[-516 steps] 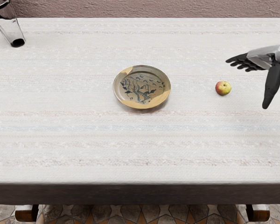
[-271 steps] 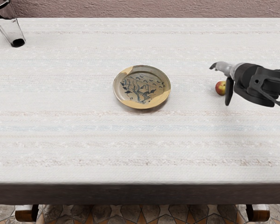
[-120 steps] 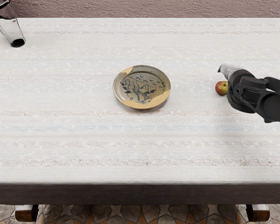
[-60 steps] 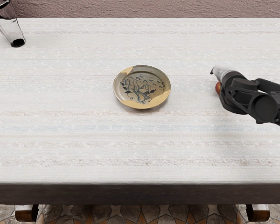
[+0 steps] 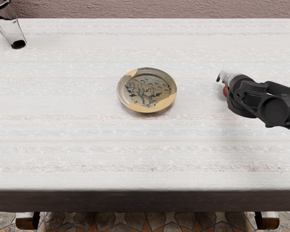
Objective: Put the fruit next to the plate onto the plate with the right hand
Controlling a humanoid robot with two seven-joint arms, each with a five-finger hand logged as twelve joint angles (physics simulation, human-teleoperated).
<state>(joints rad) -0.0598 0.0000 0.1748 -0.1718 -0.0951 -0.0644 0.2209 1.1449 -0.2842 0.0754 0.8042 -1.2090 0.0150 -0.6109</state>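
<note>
A pale woven surface (image 5: pixel 145 154) with faint horizontal stripes fills most of the frame, its front edge dark. A mauve textured wall (image 5: pixel 159 8) runs along the top. Below, a patterned tile floor (image 5: pixel 150 223) shows between wooden feet (image 5: pixel 28 221) at the lower corners. The light is even and soft.

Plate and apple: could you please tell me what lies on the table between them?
Nothing: in the head view the table between the plate and the apple, mostly hidden by the right hand, is bare. A glass vessel stands top left.
</note>
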